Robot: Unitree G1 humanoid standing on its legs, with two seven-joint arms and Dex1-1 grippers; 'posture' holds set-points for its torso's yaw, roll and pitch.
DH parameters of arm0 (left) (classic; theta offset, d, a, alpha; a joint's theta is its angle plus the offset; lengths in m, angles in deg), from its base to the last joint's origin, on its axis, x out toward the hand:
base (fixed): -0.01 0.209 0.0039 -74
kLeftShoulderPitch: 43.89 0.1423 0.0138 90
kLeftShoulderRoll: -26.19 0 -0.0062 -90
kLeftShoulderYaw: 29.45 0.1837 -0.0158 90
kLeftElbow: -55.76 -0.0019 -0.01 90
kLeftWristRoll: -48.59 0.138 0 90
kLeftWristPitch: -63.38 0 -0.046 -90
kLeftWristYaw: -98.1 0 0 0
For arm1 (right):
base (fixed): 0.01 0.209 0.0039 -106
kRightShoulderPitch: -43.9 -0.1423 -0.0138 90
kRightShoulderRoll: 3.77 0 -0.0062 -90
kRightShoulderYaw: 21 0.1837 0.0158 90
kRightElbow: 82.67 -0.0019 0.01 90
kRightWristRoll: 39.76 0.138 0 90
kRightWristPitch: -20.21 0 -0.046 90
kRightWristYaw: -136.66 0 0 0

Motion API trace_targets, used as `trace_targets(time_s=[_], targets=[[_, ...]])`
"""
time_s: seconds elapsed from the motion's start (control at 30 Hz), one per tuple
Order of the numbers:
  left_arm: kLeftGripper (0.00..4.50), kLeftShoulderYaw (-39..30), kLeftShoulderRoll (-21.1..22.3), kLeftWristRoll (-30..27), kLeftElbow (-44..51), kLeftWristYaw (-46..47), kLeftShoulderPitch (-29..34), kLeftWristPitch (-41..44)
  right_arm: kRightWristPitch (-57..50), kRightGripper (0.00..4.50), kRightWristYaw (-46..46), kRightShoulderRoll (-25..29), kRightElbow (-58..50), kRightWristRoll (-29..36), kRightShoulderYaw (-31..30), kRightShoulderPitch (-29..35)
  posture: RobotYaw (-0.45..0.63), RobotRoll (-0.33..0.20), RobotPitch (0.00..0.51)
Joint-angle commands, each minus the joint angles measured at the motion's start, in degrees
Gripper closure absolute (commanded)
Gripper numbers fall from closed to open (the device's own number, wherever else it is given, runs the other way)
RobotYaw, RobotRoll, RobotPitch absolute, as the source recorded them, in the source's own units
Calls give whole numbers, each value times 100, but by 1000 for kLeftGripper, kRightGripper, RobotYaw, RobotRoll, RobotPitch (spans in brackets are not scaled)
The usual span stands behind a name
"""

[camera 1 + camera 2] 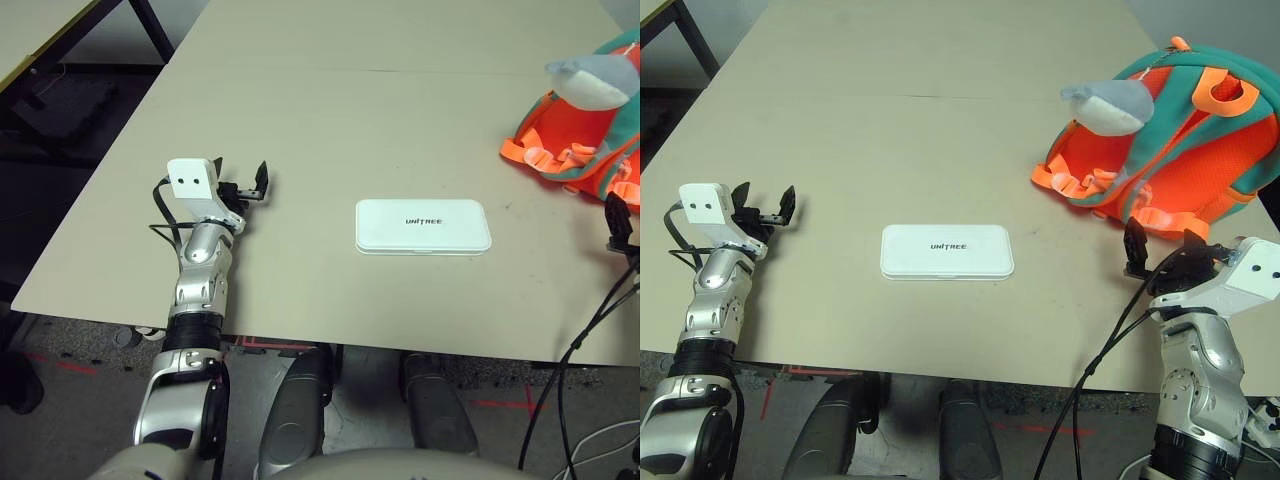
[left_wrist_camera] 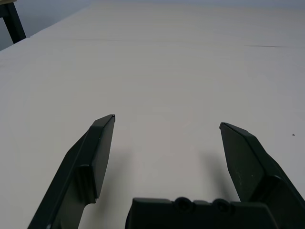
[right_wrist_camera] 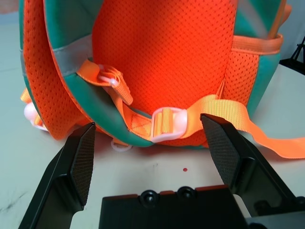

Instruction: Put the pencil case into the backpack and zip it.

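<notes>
The white pencil case (image 1: pixel 947 251) with dark UNITREE lettering lies flat in the middle of the table near the front edge. The teal and orange backpack (image 1: pixel 1180 140) lies at the right, straps up, with its grey-white shark charm (image 1: pixel 1110 105) on its left side. My left gripper (image 1: pixel 765 208) is open and empty, well to the left of the case. My right gripper (image 1: pixel 1162 245) is open just in front of the backpack's lower edge; in the right wrist view its fingers (image 3: pixel 78 162) flank an orange strap and buckle (image 3: pixel 164 124) without touching.
The beige table (image 1: pixel 330 110) stretches far back with a seam line across it. Black cables (image 1: pixel 1100 370) hang off the front edge by my right arm. A dark table leg (image 1: pixel 150 25) and floor lie beyond the left edge.
</notes>
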Motion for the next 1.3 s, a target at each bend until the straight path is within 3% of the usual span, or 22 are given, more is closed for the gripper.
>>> trace_targets(time_s=[0.03, 0.13, 0.2, 0.4, 0.53, 0.63, 0.7, 0.9, 1.13, 1.3], targets=[[0, -5, -36, -13, -150, 4, -21, 0, 38, 8, -5, -13, -8, -23, 67, 112, 19, 0, 210], [0, 74, -114, 19, -283, -24, -111, -35, 29, 8, 125, 167, -281, -29, 96, 232, -4, 0, 224], [0, 102, -92, -25, -188, -130, -193, 68, -585, 8, 204, 492, -823, 389, 164, 226, -18, 0, 243], [0, 101, 259, -455, 604, -826, -392, 821, -4056, 8, 330, 2044, -1414, 3414, 1090, 477, 14, 0, 230], [0, -110, 695, -1500, 1305, -1425, -549, 2561, -5535, 8, 528, 2754, -1233, 4935, 1405, 855, 53, 0, 204], [0, -311, 1058, -2468, 1581, -1732, -775, 4255, -6002, 8, 507, 2983, -1014, 5323, 1059, 731, 67, 0, 189], [0, -435, 1162, -3083, 1635, -1828, -985, 5238, -6202, 314, 491, 3030, -1006, 5492, 720, 592, 75, 0, 191], [0, -268, 1073, -3964, 1260, -2138, -1351, 7188, -6066, 2068, 423, 2620, -919, 4816, -581, -158, 102, 0, 170], [0, 102, 694, -3941, 1178, -2209, -1217, 7745, -5630, 4323, 269, 2238, -515, 3481, -1490, -1055, 104, 0, 162], [0, 243, 413, -3993, 1178, -2205, -1055, 8114, -5385, 4485, 154, 2050, -299, 2562, -1952, -1513, 99, 0, 162]])
